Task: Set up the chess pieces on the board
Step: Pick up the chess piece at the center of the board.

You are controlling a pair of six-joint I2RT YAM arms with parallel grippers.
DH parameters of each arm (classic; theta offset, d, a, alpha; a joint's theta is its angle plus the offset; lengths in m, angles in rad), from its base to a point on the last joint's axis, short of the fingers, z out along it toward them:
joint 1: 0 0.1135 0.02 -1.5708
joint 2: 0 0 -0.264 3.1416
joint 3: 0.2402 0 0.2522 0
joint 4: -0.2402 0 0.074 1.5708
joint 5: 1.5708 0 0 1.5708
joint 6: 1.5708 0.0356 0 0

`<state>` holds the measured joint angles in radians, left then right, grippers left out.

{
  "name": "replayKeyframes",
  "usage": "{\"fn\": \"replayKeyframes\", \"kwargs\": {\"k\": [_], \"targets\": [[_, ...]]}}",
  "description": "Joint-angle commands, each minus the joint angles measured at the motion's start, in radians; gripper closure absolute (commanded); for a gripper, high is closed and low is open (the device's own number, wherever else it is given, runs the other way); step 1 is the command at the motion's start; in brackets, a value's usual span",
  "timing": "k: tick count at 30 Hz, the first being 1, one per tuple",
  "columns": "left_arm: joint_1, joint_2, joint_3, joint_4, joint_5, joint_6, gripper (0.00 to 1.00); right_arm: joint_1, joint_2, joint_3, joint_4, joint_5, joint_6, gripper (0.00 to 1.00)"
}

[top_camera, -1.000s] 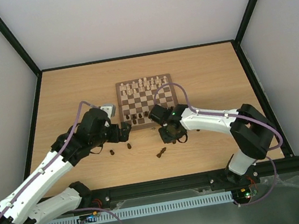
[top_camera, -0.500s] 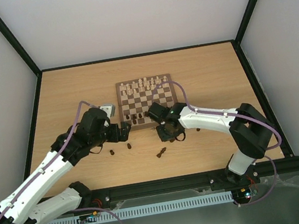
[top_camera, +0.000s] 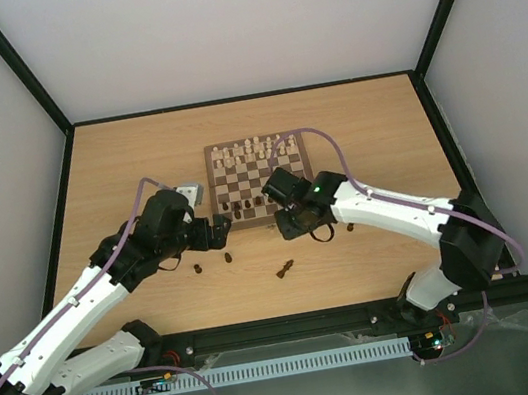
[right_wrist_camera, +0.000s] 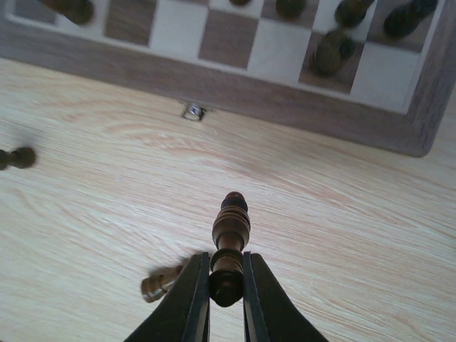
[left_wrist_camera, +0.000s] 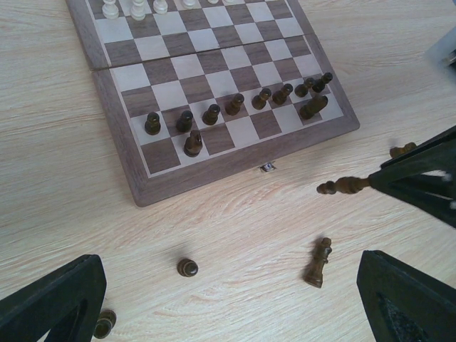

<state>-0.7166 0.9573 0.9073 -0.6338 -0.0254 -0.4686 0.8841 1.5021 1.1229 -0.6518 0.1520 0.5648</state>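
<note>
Chessman [right_wrist_camera: 229, 235] in right jaws, left jaws gaping

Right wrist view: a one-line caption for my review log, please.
Right gripper shut on a dark chess piece just short of the board's near border.

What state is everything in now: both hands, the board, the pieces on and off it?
Board: flat on the table, partly set.
Right hand: shut on the dark piece.
Left hand: open, empty.
Dark piece: gripped by one end, off the board.
Dark pawns: standing in a row on the board.
Cream pieces: standing on the far rows.
Fallen dark piece: lying on its side on the table.
</note>
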Motion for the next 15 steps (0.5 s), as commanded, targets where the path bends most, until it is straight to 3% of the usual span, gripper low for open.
{"fn": "replayKeyframes", "kwargs": {"k": [1,9,15], "targets": [[0.006,-0.001,-0.012,0.008,0.008,0.01,0.01,0.006,-0.066,0.058,-0.111,0.017,-0.01,0.91],[0.006,-0.072,-0.014,0.03,0.053,-0.01,0.0,0.005,-0.167,0.153,-0.176,0.011,-0.028,0.9],[0.006,-0.215,-0.164,0.26,0.283,-0.122,0.01,0.006,-0.264,0.252,-0.176,-0.094,-0.043,0.89]]}}
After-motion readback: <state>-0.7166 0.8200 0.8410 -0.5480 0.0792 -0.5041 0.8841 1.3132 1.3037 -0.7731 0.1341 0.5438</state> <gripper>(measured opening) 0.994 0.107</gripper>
